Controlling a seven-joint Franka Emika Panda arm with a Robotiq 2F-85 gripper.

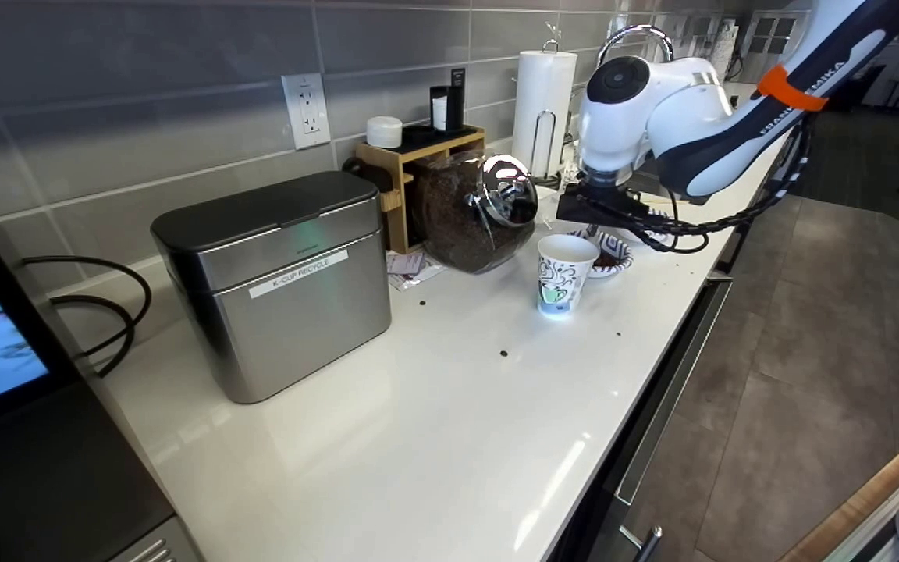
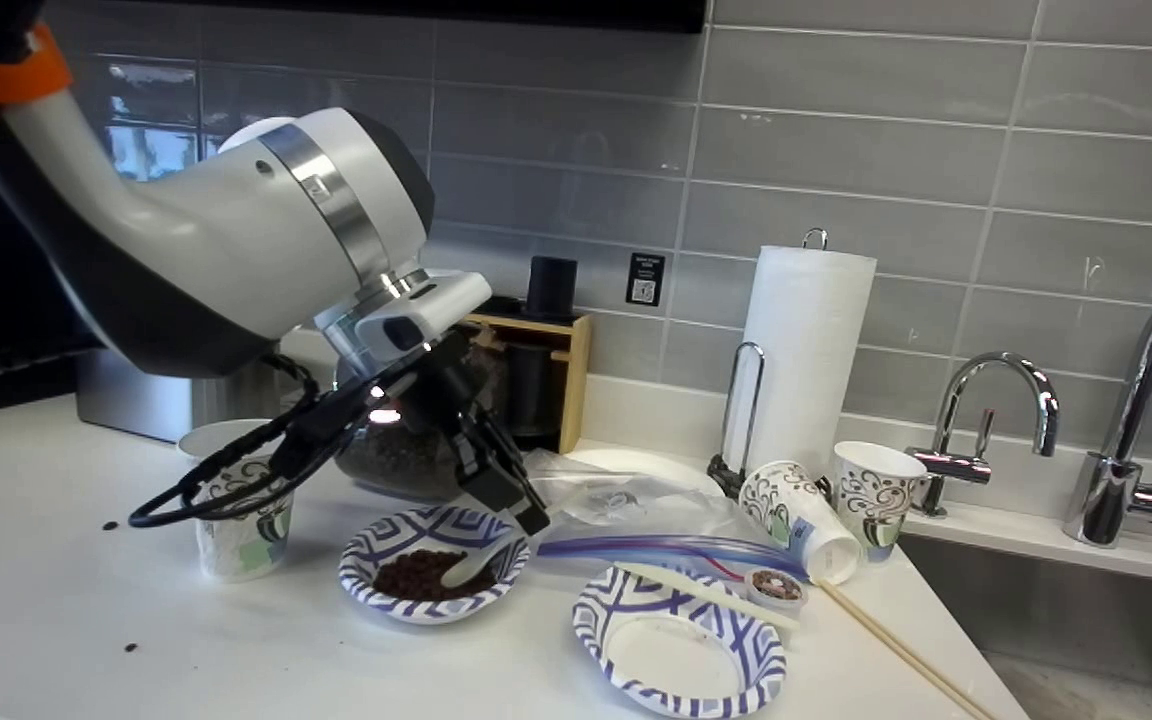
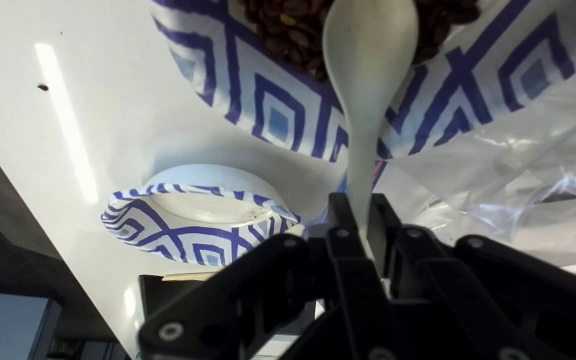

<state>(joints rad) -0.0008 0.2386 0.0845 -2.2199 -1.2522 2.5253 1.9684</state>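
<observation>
My gripper [image 3: 359, 205] is shut on the handle of a white plastic spoon [image 3: 368, 75]. In an exterior view the gripper [image 2: 534, 512] is tilted above the right rim of a purple-and-white patterned bowl [image 2: 361, 575]. The spoon's head [image 2: 463, 572] is over the dark brown beans [image 2: 416, 577] in that bowl; whether it touches them I cannot tell. The bowl also shows in the wrist view [image 3: 273, 112]. A second patterned bowl [image 2: 601, 625], with a few specks inside, stands beside it. A patterned paper cup [image 1: 563, 273] stands upright on the bean bowl's other side.
A clear plastic bag [image 2: 636, 510] lies behind the bowls. Paper cups [image 2: 876, 490], one tipped, a paper towel roll [image 2: 806, 350] and chopsticks [image 2: 896, 645] are near the sink. A glass jar [image 1: 457, 211] and steel bin [image 1: 301, 304] stand along the wall. Loose beans dot the counter.
</observation>
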